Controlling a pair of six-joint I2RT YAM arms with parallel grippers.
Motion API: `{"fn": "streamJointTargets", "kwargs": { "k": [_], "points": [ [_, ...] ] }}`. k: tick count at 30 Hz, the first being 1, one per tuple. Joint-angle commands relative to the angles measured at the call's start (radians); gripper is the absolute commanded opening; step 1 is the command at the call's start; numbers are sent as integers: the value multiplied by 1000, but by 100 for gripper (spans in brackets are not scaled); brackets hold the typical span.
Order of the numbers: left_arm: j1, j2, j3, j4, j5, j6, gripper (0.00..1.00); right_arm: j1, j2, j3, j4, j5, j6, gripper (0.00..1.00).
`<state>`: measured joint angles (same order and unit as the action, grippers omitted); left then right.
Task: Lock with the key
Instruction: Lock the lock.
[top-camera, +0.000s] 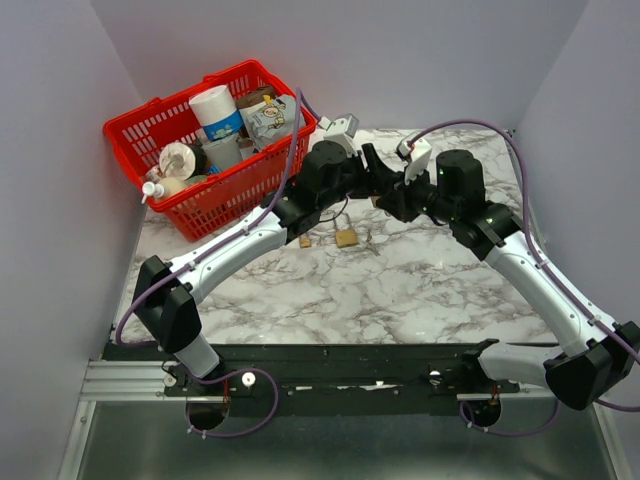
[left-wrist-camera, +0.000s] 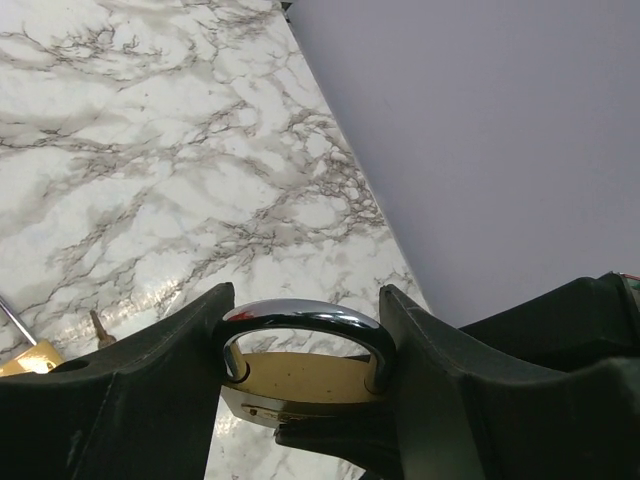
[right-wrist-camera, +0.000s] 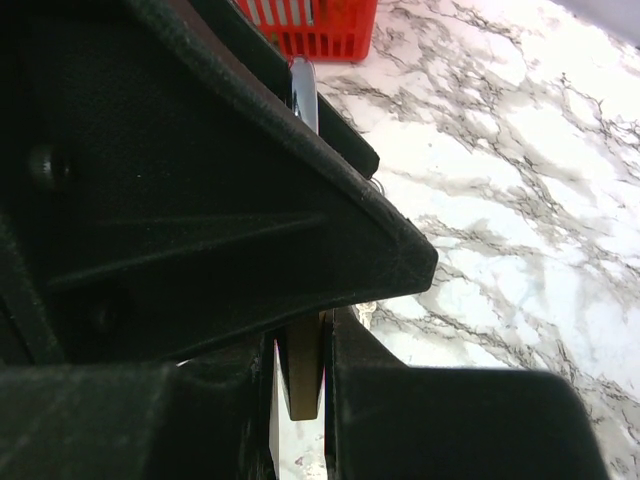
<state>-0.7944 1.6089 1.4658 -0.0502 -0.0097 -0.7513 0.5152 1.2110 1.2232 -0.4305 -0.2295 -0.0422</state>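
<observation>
Currently left gripper pinches brass padlock at shackle sides above worktop; right gripper squeezes its flat body.

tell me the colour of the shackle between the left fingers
Shiny chrome silver shackle; left wrist view shows it best.

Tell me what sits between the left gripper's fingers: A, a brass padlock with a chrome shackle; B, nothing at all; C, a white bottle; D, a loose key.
A: the left wrist view shows the brass padlock with its chrome shackle framed between the two fingers of the left gripper.
</observation>
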Motion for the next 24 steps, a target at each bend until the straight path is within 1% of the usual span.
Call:
{"fn": "streamJointTargets", "kwargs": {
  "k": [1, 3, 6, 7, 8, 9, 10, 11, 12, 14, 15, 16, 18, 21, 23, 24],
  "points": [
    [-2, 13, 21, -2, -26, 4, 61, 6, -11, 18, 65, 13, -15, 1],
    [-3, 13, 19, 0, -24, -9, 57, 6, -7, 21, 67, 21, -15, 1],
    [0, 8, 4, 24, -3, -29, 39, 6, -5, 25, 70, 13, -4, 1],
    [1, 9, 1, 26, 2, -43, 28, 6, -5, 28, 70, 6, 1, 1],
    [3, 8, 1, 27, 7, -49, 22, 6, -5, 29, 70, -10, 4, 6],
    [10, 6, -2, 30, 8, -54, 16, 5, -7, 25, 70, -17, 8, 18],
    [14, 6, -2, 32, 8, -59, 6, 6, -13, 21, 68, -22, 10, 25],
    [20, 3, -2, 39, 10, -65, 1, 5, -16, 16, 68, -25, 11, 31],
    [26, 2, -2, 42, 33, -66, 0, 3, -18, 13, 67, -28, 15, 42],
    [43, -9, -5, 68, 39, -69, 0, -1, -30, 4, 62, -42, 16, 53],
    [49, -10, -7, 79, 50, -69, 0, -13, -33, 2, 59, -53, 27, 61],
    [57, -15, -4, 82, 51, -69, 0, -23, -36, -2, 53, -63, 30, 64],
    [64, -20, 4, 85, 54, -71, 0, -53, -51, -14, 45, -103, 36, 65],
    [75, -27, 5, 92, 60, -88, 0, -93, -80, -51, 41, -186, 28, 65],
    [80, -30, 2, 101, 66, -100, 0, -96, -93, -73, 44, -208, 21, 63],
    [78, -32, 1, 104, 70, -108, 0, -95, -97, -82, 45, -218, 10, 60]
  ]
}}
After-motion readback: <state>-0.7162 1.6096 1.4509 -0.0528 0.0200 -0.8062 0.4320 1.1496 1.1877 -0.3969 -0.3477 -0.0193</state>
